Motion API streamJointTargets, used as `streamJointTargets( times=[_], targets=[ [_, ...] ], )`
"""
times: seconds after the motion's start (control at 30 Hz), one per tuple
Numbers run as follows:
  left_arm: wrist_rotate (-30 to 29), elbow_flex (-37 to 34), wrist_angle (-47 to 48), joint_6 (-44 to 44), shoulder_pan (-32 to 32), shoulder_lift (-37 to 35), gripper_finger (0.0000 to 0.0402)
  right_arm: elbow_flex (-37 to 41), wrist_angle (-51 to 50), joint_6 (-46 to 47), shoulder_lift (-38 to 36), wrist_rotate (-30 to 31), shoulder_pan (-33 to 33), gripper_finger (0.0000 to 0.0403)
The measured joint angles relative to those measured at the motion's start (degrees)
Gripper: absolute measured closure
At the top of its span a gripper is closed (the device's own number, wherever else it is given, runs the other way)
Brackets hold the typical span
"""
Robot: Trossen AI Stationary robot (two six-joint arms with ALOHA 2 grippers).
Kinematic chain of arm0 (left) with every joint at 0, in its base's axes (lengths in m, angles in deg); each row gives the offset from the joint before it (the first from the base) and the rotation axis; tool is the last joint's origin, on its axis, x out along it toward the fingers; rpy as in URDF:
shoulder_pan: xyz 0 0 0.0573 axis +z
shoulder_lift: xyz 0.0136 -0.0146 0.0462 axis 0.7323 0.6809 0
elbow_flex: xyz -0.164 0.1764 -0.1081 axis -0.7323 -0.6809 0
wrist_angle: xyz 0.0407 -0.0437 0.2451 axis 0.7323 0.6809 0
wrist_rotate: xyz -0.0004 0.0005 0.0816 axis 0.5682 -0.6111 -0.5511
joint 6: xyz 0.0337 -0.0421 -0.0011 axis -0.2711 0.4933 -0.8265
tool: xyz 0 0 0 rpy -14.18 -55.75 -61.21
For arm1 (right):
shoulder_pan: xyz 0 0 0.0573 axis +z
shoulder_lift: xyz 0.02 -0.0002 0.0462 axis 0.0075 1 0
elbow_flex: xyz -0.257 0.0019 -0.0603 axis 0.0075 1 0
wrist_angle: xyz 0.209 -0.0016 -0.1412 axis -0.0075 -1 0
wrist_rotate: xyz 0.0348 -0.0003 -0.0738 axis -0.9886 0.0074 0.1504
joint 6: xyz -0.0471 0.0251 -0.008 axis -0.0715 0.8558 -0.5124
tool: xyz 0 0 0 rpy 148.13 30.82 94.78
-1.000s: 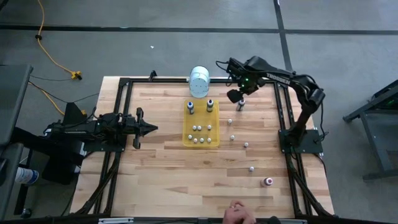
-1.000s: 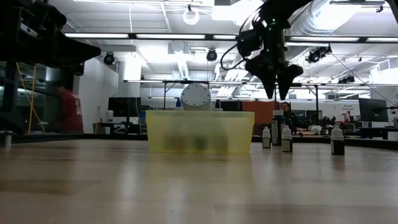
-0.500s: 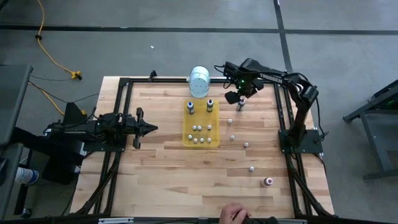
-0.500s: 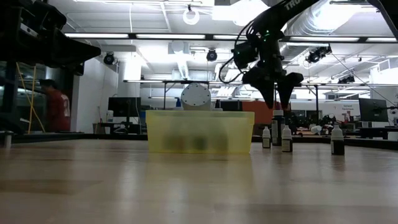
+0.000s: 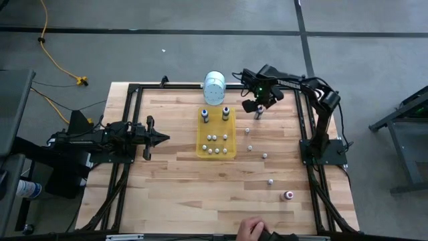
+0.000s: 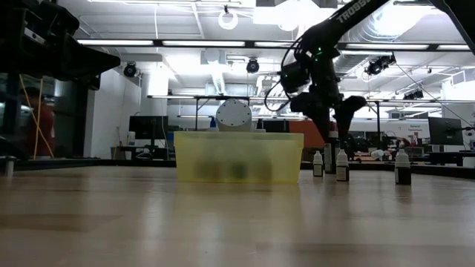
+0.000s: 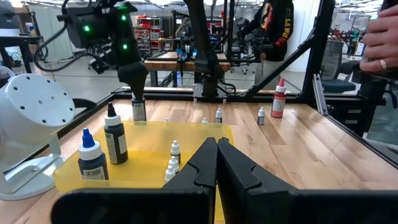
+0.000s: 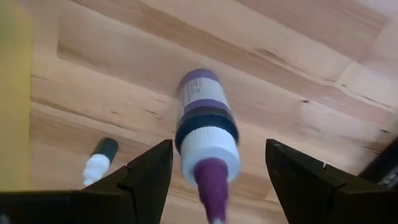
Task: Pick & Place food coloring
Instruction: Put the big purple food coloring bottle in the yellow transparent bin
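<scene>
Right gripper (image 8: pixel 214 171) spread wide, holding nothing, poised straight over the purple bottle (image 8: pixel 205 127) near the bench's far right edge, one finger to each side of the cap so a closing pinch can catch the neck squarely; judged the reach-in just before a grasp. Bottle upright on bare wood, just beside the tray's (image 5: pixel 202 148) far right corner, a tiny white-capped bottle (image 8: pixel 98 163) close by that could be nudged on the way down. Tray already loaded: two taller dark bottles (image 5: pixel 225 112) at its far end, a cluster of tiny ones (image 5: pixel 217 138) toward the middle and near end, so free floor inside looks limited and a drop would need care not to topple them. More tiny bottles (image 5: pixel 265 155) scattered on the right half of the bench, a reddish one (image 5: pixel 289 195) near the near right corner. White container (image 5: pixel 214 88) lying at the far edge beyond the tray, clear of the path. Left gripper (image 5: pixel 160 138) closed tight and empty, parked near the left edge. A person's hand (image 5: pixel 253 228) at the near edge, well apart from the work.
</scene>
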Motion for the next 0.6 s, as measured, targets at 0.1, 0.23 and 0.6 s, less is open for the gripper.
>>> streamJointTargets(
  times=[0.1,0.23,0.6],
  targets=[
    [0.0,0.0,0.0,0.0,0.0,0.0,0.0401,2.1,3.0,0.3,0.0,-0.2,0.1,0.0158],
    [0.0,0.0,0.0,0.0,0.0,0.0,0.0401,2.8,5.0,0.4,-0.5,-0.1,0.1,0.0158],
    [0.0,0.0,0.0,0.0,0.0,0.0,0.0401,2.8,3.4,0.4,-3.6,0.5,-0.4,0.0169]
  ],
)
